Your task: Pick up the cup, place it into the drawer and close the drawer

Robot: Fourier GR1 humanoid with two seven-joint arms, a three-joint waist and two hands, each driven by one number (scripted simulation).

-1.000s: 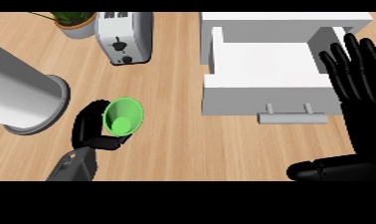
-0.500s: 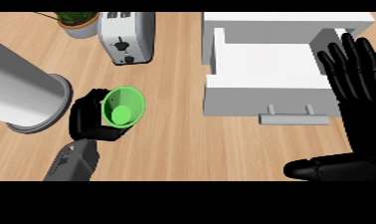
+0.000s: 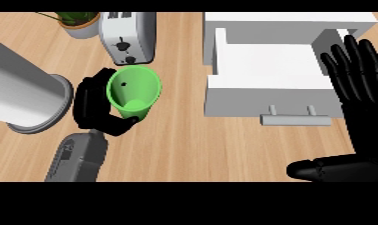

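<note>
Seeing my left hand [image 3: 96, 106] wrapped around the green cup [image 3: 133, 91], fingers curled behind it and thumb hooked under the lower side, so it's a full grasp. Cup tilts, mouth facing up toward the camera, inside looks bare. It sits over the wooden counter [image 3: 192, 144], between the grey cylinder [image 3: 26, 96] on the left and the white drawer [image 3: 269, 81] on the right, just below the toaster [image 3: 127, 36]. Can't tell if the cup touches the counter. Drawer is pulled open, handle [image 3: 295, 118] facing me. My right hand [image 3: 358, 76] is opened flat, fingers straight, at the drawer's right edge, holding nothing. Potted plant [image 3: 74, 21] top left.
</note>
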